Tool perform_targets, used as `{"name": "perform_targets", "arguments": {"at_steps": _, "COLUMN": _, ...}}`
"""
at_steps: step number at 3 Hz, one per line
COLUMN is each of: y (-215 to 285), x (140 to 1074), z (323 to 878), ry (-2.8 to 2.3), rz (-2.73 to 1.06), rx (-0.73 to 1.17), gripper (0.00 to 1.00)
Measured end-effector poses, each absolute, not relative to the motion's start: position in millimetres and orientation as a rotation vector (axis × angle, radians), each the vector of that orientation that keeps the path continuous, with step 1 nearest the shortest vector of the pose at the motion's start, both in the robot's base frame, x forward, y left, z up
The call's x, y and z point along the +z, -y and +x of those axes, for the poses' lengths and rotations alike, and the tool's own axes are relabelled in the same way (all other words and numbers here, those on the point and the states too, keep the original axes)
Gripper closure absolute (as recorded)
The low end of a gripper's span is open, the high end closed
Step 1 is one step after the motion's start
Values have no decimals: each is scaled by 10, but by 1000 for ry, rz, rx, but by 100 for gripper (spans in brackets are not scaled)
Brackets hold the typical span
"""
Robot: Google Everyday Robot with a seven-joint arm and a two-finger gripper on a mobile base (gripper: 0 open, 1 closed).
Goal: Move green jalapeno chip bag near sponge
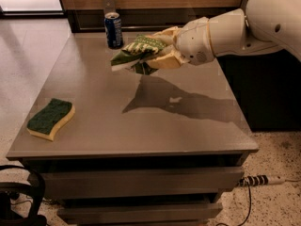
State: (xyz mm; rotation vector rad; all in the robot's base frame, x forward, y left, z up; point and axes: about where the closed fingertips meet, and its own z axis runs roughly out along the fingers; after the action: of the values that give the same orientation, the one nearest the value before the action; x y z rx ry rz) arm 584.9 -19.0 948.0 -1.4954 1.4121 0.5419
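With the tan claw [162, 56] pinching the wrinkly lime-and-dark-green foil chip bag [135, 54] above the grey worktop [155, 131], pickup looks done; carrying it to the green-topped yellow foam sponge [51, 118] at the near-left corner remains.

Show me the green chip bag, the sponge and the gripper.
green jalapeno chip bag [134, 51]: camera view, crumpled striped front.
sponge [49, 116]: camera view, dark green scrub top.
gripper [160, 53]: camera view, between its fingertips, shut on the bag above the table [155, 135].
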Motion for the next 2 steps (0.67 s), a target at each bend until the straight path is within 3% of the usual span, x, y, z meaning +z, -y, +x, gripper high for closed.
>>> {"name": "perform_targets", "arguments": {"at_steps": 2, "y": -91, "x": 9499, "z": 5490, "ry": -1288, "rz": -1612, "rx": 607, "gripper": 100}}
